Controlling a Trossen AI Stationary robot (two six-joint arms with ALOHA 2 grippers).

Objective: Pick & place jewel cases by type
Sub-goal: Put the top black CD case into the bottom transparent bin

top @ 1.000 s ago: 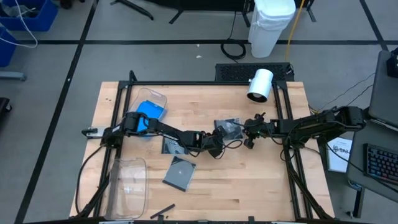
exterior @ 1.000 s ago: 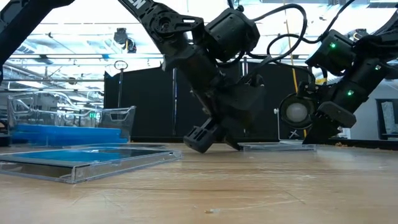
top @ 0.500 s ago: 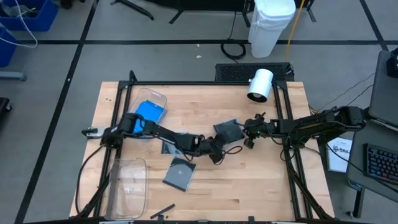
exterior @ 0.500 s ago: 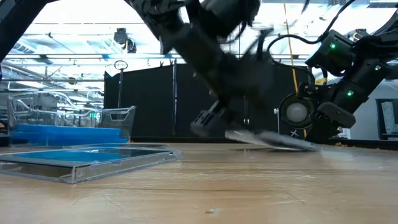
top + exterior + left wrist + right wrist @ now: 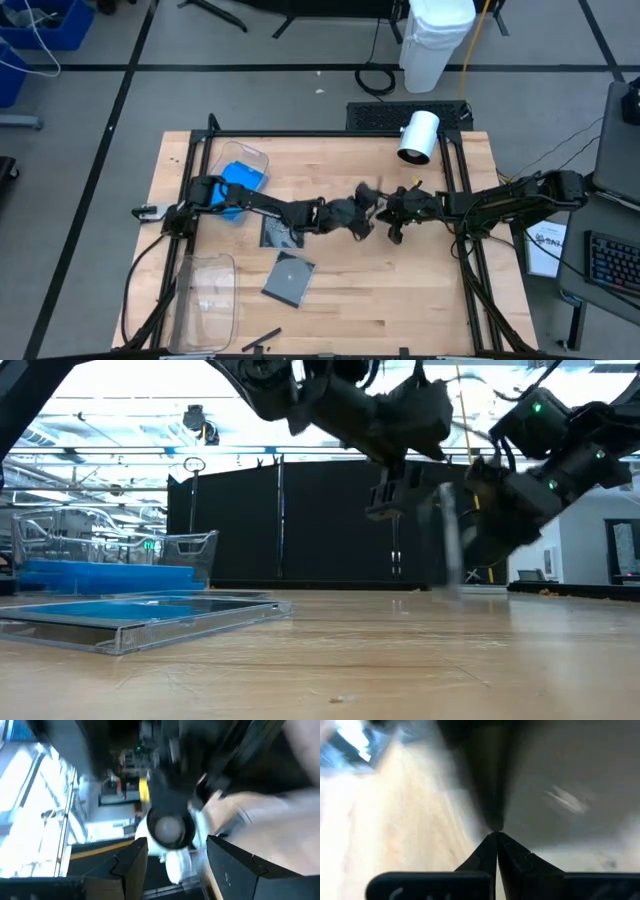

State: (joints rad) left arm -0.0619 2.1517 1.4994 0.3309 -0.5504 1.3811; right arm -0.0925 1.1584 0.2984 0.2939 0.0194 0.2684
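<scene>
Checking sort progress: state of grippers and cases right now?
Left gripper: open, empty.
Right gripper: shut.
Grey case: held upright in right gripper.
Disc case: flat on table.
Blue cases: in bin.

Table (image 5: 420,300): pale wood planks, smooth, faint satin sheen, visible grain in low view. Bin (image 5: 205,297) at near left: clear glossy plastic; far-left bin (image 5: 255,158) the same. Jewel case (image 5: 140,615) low at left: clear glossy plastic with blue inside. Grey case (image 5: 289,277): plastic, dull gloss. Arms: dark matt, probably plastic or painted metal. White cylinder (image 5: 417,136) at far right: smooth, matt.
</scene>
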